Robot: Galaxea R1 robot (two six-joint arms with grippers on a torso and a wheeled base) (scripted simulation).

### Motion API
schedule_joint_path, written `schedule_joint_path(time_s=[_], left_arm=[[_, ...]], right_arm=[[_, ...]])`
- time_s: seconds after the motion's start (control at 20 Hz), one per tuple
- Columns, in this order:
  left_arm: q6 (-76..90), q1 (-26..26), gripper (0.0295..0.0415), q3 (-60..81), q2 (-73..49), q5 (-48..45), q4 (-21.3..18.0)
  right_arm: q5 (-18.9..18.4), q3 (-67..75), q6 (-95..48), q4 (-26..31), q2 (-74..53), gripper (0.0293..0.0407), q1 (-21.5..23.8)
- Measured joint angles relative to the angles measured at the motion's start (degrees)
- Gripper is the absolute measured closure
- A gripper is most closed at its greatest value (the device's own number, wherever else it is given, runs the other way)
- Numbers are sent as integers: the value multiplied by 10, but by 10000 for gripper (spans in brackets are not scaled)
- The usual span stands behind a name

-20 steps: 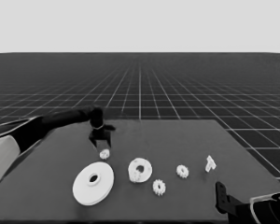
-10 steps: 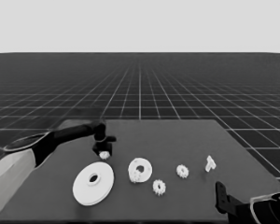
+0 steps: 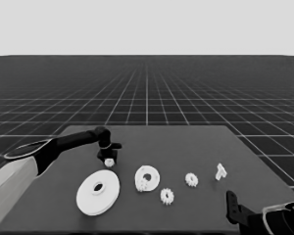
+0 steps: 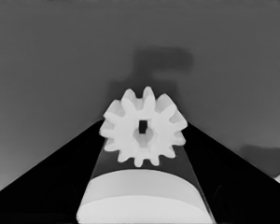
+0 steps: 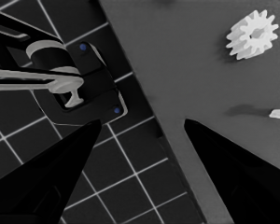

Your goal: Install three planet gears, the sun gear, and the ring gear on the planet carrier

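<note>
My left gripper (image 3: 109,157) stands low over the table's left part, open, with a small planet gear (image 3: 109,162) between its fingers. In the left wrist view that gear (image 4: 143,133) lies flat and fills the gap of the left gripper (image 4: 144,122), its teeth close to both fingers. The planet carrier, the smaller round part (image 3: 147,177), lies mid-table with what looks like a gear on its front edge. The ring gear, the larger round part (image 3: 98,192), lies to its front left. Two more gears (image 3: 191,179) (image 3: 167,196) lie to the carrier's right.
A thin white piece (image 3: 220,171) lies at the right. My right gripper (image 3: 232,208) waits open at the table's front right corner. Its wrist view shows the right gripper (image 5: 142,123) over the table's edge, a gear (image 5: 252,35) and dark machinery (image 5: 79,79).
The left arm has come down a little. Its fingers now straddle the gear. The gear and the right arm have not moved.
</note>
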Motion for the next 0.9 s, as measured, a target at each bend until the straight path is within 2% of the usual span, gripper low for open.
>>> schedule_joint_path(time_s=[0.2,0.3,0.4,0.7,0.8,0.9], left_arm=[[0,0,398,0,0,0,0],[-41,-59,398,87,-37,54,-33],[-46,-84,398,99,-42,70,-49],[-46,-95,398,102,-42,77,-59],[-226,-91,398,166,63,96,-38],[-255,-89,398,130,139,100,-36]], right_arm=[[0,0,0,0,0,315,0],[0,0,0,0,0,315,0],[0,0,0,0,0,315,0],[0,0,0,0,0,315,0],[0,0,0,0,0,315,0],[0,0,0,0,0,315,0]])
